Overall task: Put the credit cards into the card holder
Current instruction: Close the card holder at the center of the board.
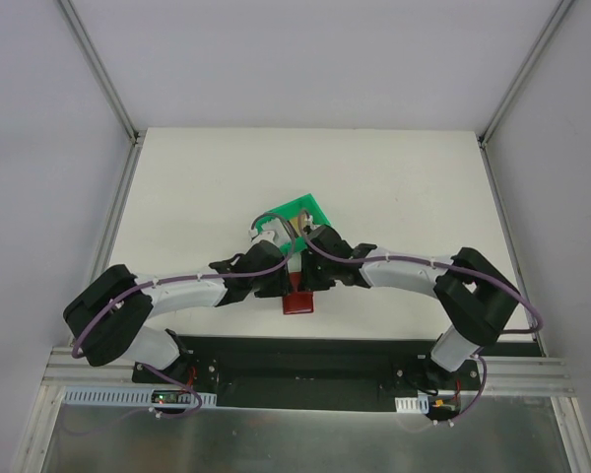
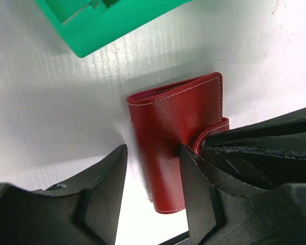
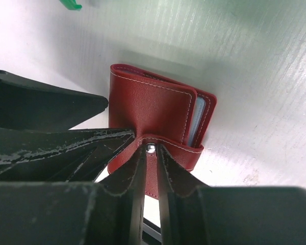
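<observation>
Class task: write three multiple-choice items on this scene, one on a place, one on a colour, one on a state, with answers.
1. Where is the green bin relative to the card holder? A nearer the arm bases; B beyond it; C beneath it.
2. The card holder's cover is: A blue; B dark red; C yellow.
3. The left gripper has its jaws: A open; B shut; C out of view.
Answers: B, the top view shows it farther out; B, both wrist views show red; A, they stand well apart.

We counted one dark red card holder toward the near side of one white table, one green bin farther off, and two grippers: the left gripper and the right gripper. The holder showed one silver snap.
</observation>
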You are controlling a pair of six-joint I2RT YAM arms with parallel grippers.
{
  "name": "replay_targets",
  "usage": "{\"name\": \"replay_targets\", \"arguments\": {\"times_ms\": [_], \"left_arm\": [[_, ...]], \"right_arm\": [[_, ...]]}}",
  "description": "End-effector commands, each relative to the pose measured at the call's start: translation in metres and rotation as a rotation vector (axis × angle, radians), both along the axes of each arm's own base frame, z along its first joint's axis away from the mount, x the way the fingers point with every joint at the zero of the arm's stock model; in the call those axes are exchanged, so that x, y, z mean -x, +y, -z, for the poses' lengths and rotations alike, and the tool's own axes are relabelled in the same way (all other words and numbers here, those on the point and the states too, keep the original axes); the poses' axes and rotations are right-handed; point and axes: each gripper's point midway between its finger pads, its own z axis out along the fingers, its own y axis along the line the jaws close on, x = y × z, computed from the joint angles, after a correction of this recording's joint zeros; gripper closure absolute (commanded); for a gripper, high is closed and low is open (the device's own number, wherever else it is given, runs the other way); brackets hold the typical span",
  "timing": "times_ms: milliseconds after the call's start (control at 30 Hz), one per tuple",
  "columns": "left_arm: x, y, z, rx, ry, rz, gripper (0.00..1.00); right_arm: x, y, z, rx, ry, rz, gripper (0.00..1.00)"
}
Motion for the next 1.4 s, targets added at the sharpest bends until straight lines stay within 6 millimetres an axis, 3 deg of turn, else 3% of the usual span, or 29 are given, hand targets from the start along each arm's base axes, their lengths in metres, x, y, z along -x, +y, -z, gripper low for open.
{"name": "replay_targets", "arguments": {"times_ms": [0, 633, 1367], "left_arm": [[0.011, 0.012, 0.019, -0.076, 0.062, 0.023, 0.56], [0.009, 0.012, 0.018, -0.09, 0.056, 0.033, 0.56], [0.008, 0.009, 0.015, -0.088, 0.047, 0.058, 0.57]], "right_arm": [[0.002, -0.012, 0.003, 0.02, -0.017, 0.013, 0.84], [-0.006, -0.018, -0.027, -0.088, -0.108, 0.034, 0.78], [-0.007, 0.002, -0.014, -0.112, -0.047, 0.01, 0.84]]}}
